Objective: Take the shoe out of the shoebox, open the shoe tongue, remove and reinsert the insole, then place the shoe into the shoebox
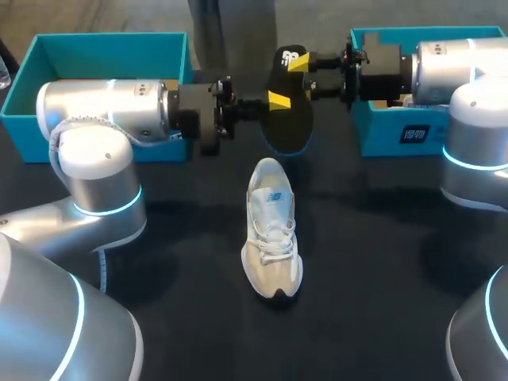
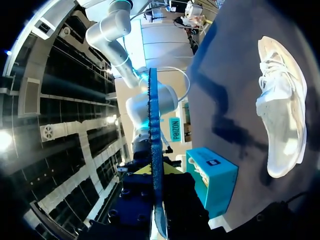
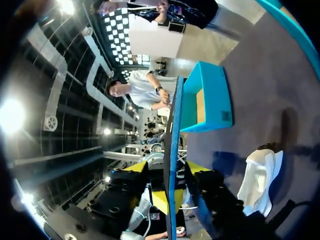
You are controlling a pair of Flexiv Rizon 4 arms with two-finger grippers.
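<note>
Nearest, white mesh lace-up shoe [image 1: 271,226] standing on black table [image 1: 381,262], clear of both arms. Beyond, held aloft: black blue-edged foam insole [image 1: 286,127], clamped by left gripper [image 1: 278,100] and right gripper [image 1: 299,63]. Farthest, open teal cardboard shoebox [image 1: 111,40] at left, second teal box [image 1: 397,135] at right.

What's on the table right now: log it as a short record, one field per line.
insole: black, blue-edged, held in the air between both arms
left pincer: shut on insole
right pincer: shut on insole, from the other side
sneaker: white, laced, sole down on the black table, no pincer on it
left shoebox half: teal, open, far left
right shoebox half: teal, far right
</note>
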